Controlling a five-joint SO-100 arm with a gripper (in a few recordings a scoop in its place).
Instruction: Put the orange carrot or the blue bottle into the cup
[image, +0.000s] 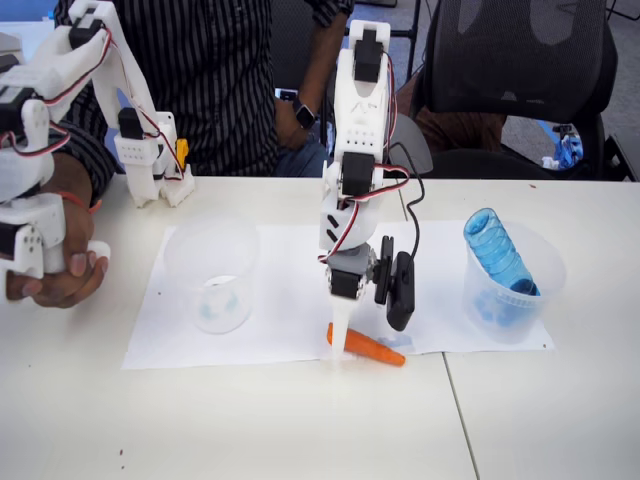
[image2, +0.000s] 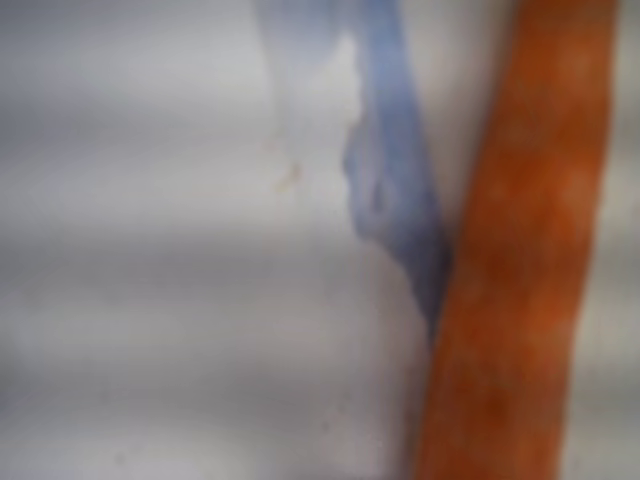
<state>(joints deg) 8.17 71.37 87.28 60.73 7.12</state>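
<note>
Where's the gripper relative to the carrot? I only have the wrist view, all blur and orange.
Observer: In the fixed view the gripper is down at the paper sheet, its white finger right at the thick end of the orange carrot.
Operator: Jaws shut on it?
Observer: No, open. The black wrist camera hangs raised above the carrot, apart from it.
Operator: Where's the empty cup?
Observer: The cup stands upright, left of the gripper in the fixed view, on the same sheet.
Operator: And the bottle?
Observer: The blue bottle already leans inside the other cup, right of the gripper.
</note>
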